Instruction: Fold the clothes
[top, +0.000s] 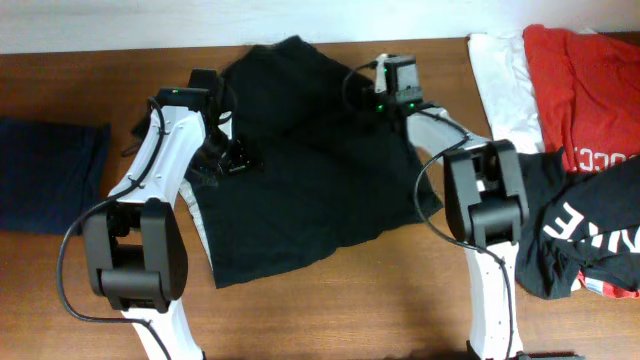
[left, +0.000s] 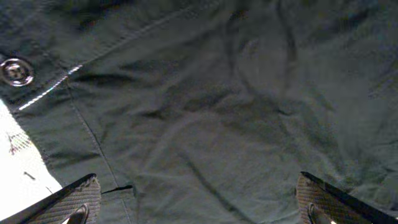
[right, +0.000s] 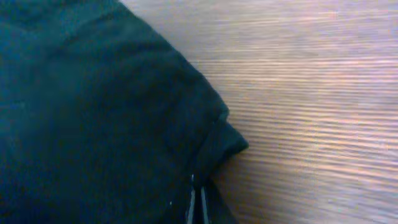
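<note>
Black garment (top: 310, 190) flat between both arms | right gripper (right: 198, 208) pinching its far-right corner, bulk lying leftward | left gripper (left: 199, 202) spread wide just above the left edge

Plain black garment (top: 300, 170) under the right end effector (right: 198, 208); white garment (top: 500, 85), red garment (top: 585, 80) and white-lettered garment (top: 590, 230) to its right; brown wood-grain worktop (top: 330, 310).

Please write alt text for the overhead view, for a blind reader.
Two robot arms reach over a large black garment on a wooden table: left gripper at its left side, right gripper at its top right edge. A navy garment lies far left; red, white and lettered clothes far right.
</note>
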